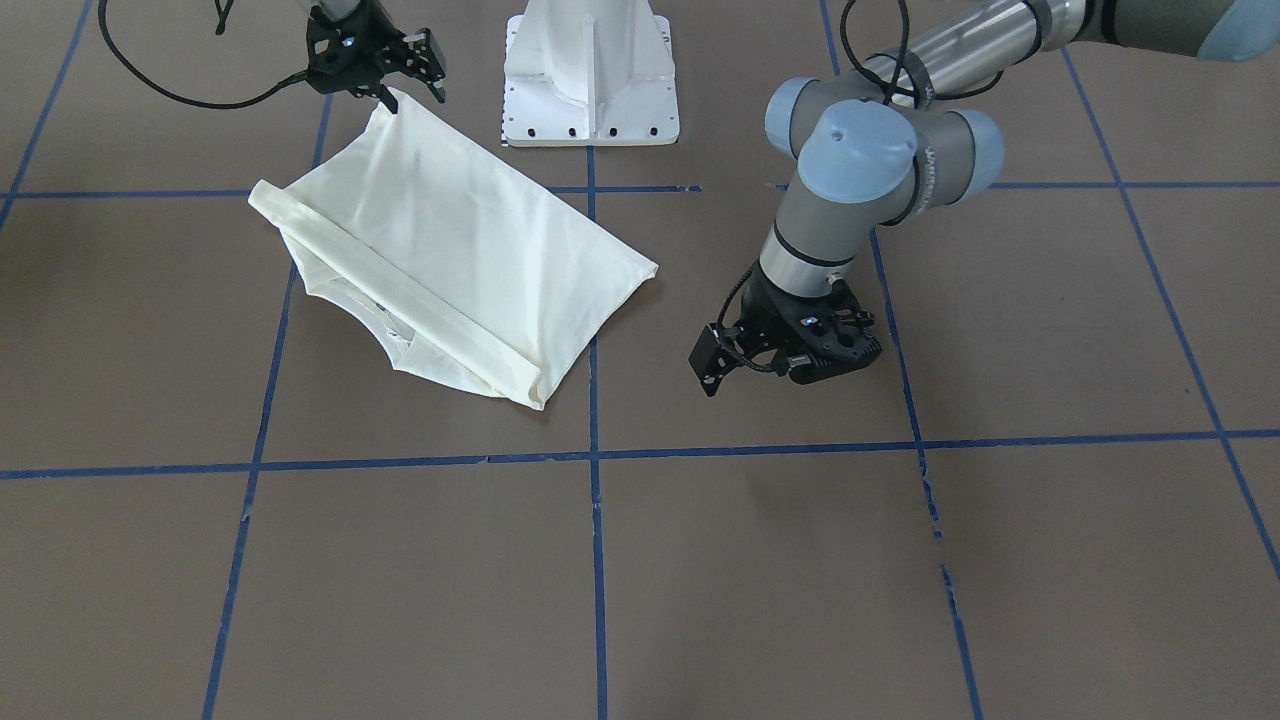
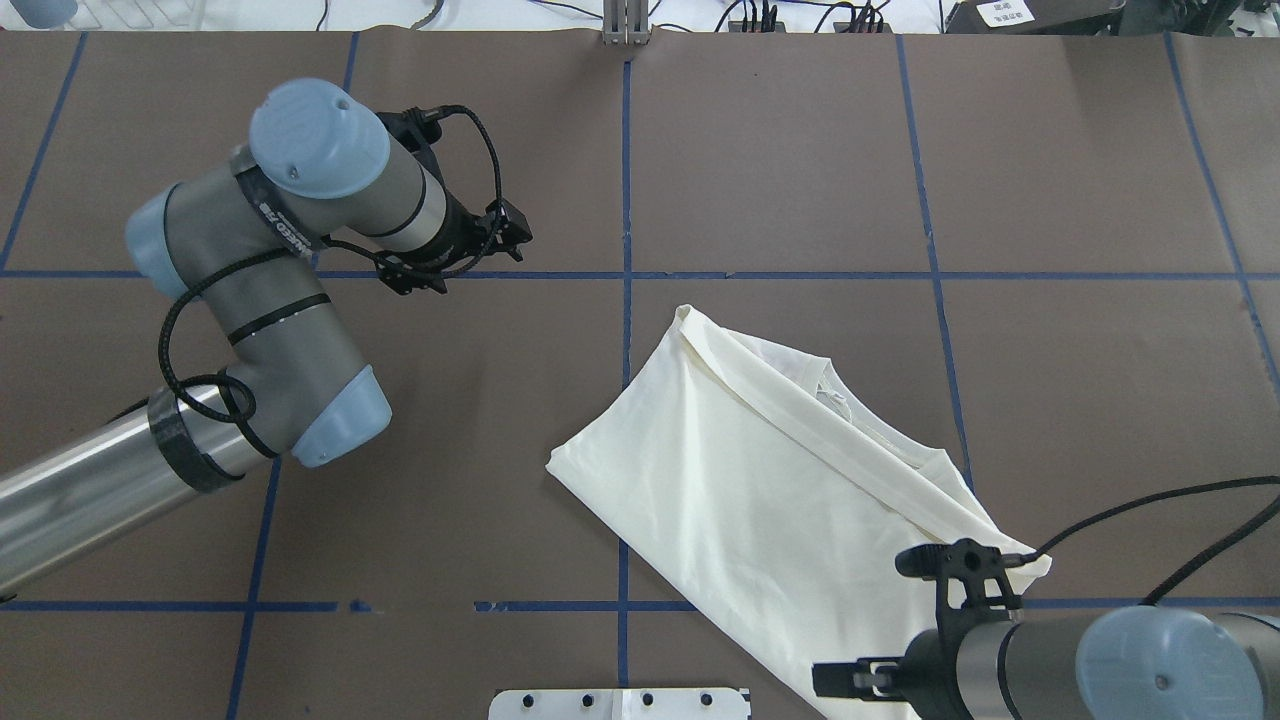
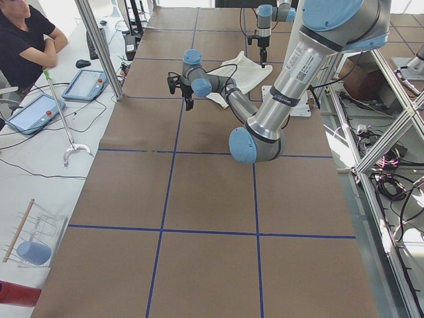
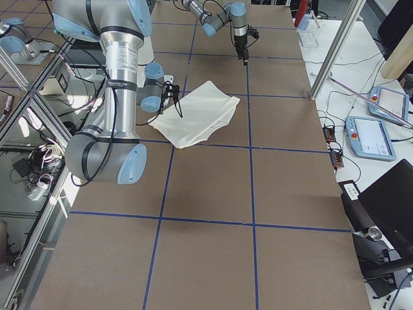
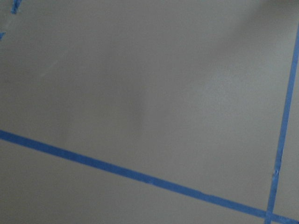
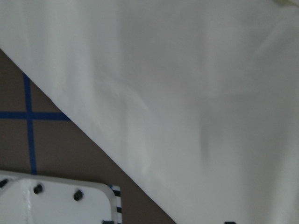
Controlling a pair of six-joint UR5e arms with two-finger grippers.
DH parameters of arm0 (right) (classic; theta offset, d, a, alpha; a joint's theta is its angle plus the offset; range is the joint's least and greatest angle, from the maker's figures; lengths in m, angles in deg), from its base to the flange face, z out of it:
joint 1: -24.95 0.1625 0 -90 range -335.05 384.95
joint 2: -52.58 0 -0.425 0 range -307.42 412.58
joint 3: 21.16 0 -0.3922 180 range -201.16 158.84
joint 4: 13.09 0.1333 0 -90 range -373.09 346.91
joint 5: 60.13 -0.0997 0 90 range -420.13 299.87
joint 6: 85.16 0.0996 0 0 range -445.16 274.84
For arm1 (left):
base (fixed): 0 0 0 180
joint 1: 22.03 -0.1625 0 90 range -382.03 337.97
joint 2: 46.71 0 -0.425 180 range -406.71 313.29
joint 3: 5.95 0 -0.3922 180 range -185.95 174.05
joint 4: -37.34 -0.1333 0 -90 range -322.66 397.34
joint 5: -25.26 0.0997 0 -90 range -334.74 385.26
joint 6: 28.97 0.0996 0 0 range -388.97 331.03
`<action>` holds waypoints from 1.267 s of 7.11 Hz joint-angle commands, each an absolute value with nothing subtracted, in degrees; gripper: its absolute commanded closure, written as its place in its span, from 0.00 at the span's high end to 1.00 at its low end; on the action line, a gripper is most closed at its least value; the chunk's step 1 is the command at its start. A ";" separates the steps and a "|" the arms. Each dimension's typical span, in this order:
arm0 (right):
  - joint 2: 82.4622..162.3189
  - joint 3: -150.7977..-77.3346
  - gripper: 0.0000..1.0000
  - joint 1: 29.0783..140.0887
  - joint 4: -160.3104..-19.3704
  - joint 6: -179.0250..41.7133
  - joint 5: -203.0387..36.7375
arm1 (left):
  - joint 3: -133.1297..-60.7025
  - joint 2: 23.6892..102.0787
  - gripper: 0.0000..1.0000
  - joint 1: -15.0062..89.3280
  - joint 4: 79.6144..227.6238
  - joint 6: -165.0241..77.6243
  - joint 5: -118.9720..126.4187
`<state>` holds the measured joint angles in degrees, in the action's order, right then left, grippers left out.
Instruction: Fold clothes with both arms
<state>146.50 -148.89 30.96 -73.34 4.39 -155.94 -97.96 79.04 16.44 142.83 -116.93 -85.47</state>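
Cream T-shirt (image 1: pixel 460 250), likely soft, light and floppy; my right gripper (image 1: pixel 388 97) hovers open above one corner, probably the best hold. My left gripper (image 1: pixel 795 360) hangs well aside of the cloth. Both stand open.

At the T-shirt's (image 1: pixel 450 250) far corner, the right gripper is hovering open, and its arm is running off the picture's top edge. Well clear of the T-shirt, the left gripper (image 1: pixel 790 352) is hiding its fingers beneath its own wrist.
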 commanded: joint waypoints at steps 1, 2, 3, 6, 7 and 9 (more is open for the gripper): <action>141.89 -148.86 1.00 41.16 -73.39 4.40 -156.36 | -102.17 77.14 0.91 7.10 142.63 -129.80 -85.22; 141.71 -148.60 1.00 44.43 -73.21 4.32 -156.54 | -102.10 77.21 0.91 2.79 142.72 -133.52 -83.31; 140.66 -148.25 1.00 46.73 -73.21 3.88 -156.81 | -101.93 77.30 0.90 0.66 142.63 -135.82 -81.55; 139.60 -147.46 1.00 47.71 -73.39 3.79 -156.72 | -101.31 77.48 0.39 -1.20 142.98 -140.12 -81.53; 139.59 -147.46 1.00 47.80 -73.39 3.79 -156.81 | -101.31 77.65 0.08 -1.12 142.98 -140.15 -81.53; 139.51 -147.46 1.00 47.80 -73.21 3.79 -156.72 | -101.31 77.74 0.00 -0.86 143.25 -139.45 -81.62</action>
